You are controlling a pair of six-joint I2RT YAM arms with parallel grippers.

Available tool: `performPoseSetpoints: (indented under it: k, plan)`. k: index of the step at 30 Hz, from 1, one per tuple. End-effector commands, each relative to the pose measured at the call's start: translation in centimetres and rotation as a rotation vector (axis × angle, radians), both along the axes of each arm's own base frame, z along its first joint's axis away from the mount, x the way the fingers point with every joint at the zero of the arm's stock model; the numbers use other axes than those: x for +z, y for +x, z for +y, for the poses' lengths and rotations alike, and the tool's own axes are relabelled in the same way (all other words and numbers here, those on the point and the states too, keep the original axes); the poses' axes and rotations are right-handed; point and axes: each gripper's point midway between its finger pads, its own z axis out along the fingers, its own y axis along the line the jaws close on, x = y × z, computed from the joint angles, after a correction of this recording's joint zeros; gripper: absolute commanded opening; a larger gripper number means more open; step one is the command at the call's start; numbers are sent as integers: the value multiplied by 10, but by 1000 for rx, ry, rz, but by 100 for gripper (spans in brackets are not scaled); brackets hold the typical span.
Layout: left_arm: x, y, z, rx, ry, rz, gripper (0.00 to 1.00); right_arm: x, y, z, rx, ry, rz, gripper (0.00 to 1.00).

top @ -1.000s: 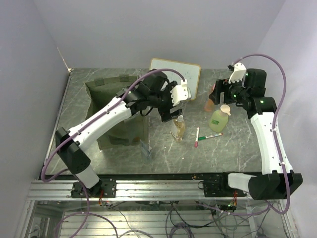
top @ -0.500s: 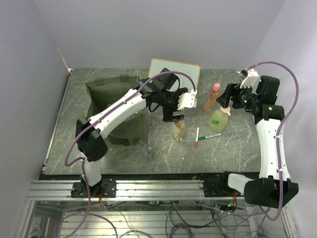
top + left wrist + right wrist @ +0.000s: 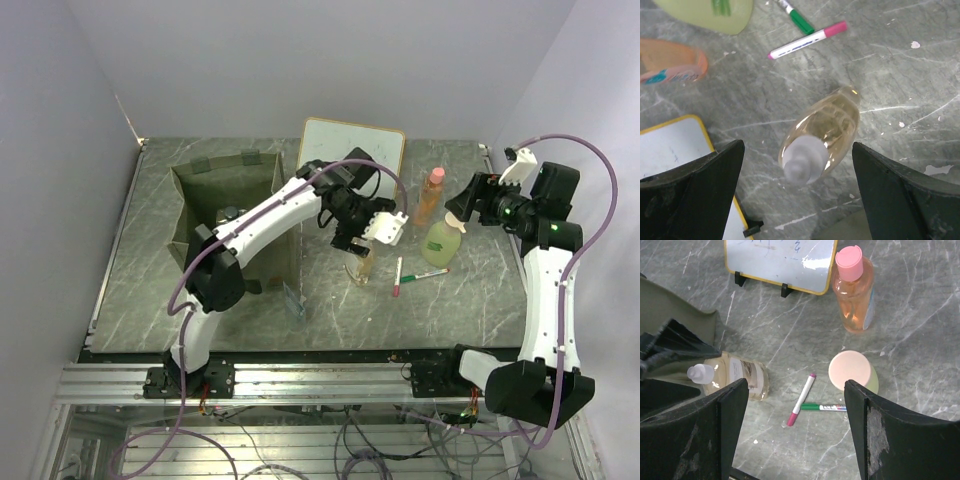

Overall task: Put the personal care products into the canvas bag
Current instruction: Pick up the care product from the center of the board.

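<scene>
left tool released, over amber bottle | right tool released, empty | amber bottle at 3 o'clock of bag

The top camera looked down from above and behind the arm bases, taking in the whole desk from near edge to far edge. The left wrist camera hung close above the clear amber bottle, facing down at a slant, while the right wrist camera looked down from higher up by the desk's right edge. All three shared that bottle and the pink-capped marker pen.
</scene>
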Motion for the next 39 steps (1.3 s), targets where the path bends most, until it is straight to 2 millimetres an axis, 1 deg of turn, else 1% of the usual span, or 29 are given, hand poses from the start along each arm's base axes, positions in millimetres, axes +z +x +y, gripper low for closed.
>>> performPoseSetpoints:
  k: [1,4,7,11,17,21,25,27,29,30,33,35,37,39]
  plan:
    - [-17,-21,-7,-123,53,21,99,4,0,0,2,20,-19,77]
    - [-30,-23,-5,-131,92,34,100,3,1,0,3,29,-16,77]
    - [-39,-21,-5,-129,113,37,96,1,0,0,2,39,-9,77]
    - [-43,-20,-4,-114,125,44,89,-1,0,0,3,50,-3,77]
    - [-37,-14,-4,-24,125,51,76,-4,-1,1,5,62,3,77]
    - [-33,-10,-5,87,118,90,69,-4,-1,1,6,69,5,77]
    - [-25,-8,-8,231,86,144,61,-6,-2,2,9,73,8,77]
    - [-21,-7,-8,297,66,161,59,-6,-2,2,10,74,9,77]
    - [-21,-9,-3,353,69,185,61,-7,-2,3,11,75,12,77]
    - [-21,-11,-1,368,71,191,64,-8,-3,3,11,77,12,77]
    - [-19,-15,6,388,75,203,80,-9,-4,4,11,83,15,77]
    - [-21,-19,9,379,84,206,88,-10,-5,4,14,87,18,77]
    - [-21,-21,10,363,88,209,93,-11,-5,4,14,91,21,77]
    - [-20,-21,9,349,83,215,94,-10,-5,5,16,91,18,77]
